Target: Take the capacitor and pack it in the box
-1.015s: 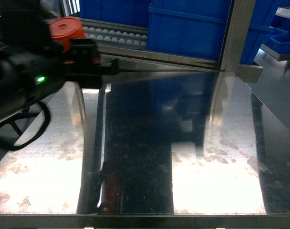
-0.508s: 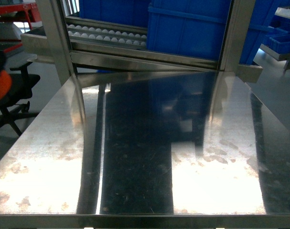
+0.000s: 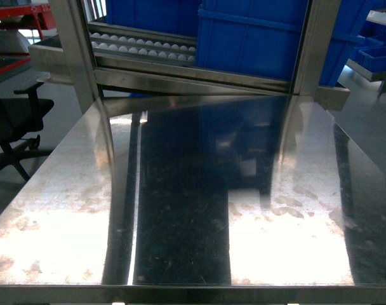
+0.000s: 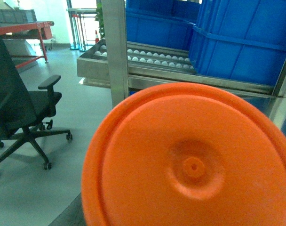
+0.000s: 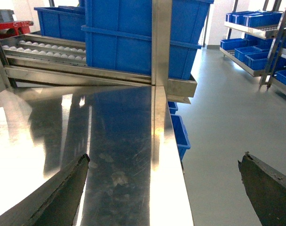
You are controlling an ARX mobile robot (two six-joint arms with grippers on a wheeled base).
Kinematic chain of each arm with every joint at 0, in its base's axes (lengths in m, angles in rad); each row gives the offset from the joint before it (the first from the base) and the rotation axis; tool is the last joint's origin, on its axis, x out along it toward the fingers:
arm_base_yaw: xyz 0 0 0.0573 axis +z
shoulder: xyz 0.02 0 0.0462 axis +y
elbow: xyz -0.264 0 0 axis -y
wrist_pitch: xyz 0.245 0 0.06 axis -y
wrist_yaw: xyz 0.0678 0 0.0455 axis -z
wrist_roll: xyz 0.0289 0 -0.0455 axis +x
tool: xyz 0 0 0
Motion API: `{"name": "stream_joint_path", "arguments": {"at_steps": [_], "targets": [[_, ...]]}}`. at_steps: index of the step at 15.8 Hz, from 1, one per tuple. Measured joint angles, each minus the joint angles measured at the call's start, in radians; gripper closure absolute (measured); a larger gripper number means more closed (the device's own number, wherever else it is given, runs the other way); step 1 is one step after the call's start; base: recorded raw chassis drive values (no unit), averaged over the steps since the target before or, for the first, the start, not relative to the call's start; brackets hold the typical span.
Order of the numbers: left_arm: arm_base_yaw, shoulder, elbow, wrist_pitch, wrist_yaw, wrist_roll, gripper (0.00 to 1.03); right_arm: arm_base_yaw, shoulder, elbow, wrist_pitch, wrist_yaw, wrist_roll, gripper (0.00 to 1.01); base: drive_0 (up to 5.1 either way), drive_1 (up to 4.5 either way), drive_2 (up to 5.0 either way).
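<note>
Bright overhead glare on steel table (image 3: 72, 210), blurred orange close-up

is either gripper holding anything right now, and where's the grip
The right gripper is open and empty. The left wrist view is filled by an orange round part seen end-on, likely held, but the fingers are hidden, so the hold cannot be told.

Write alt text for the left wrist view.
A large round orange capacitor fills the lower right of the frame, close to the lens, its flat end with a small central dimple facing the camera. Behind it stand a steel post, blue bins on a roller rack, and a black office chair at left.
</note>
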Motion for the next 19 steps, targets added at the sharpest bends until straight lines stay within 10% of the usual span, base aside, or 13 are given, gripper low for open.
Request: {"name": "stream_joint_path", "arguments": {"at_steps": [6,19], "targets": [[0.195,-0.213,-0.083,-0.139,0.182,-0.002,0.58,0.000,0.000,0.000,-0.001,0.000,0.000,0.03,0.0,0.00,0.0],[0.187,-0.616,-0.116,-0.500,0.195,-0.003,0.58,0.000,0.000,0.000,0.002,-0.001,0.000,0.03,0.0,0.00,0.0]]}}
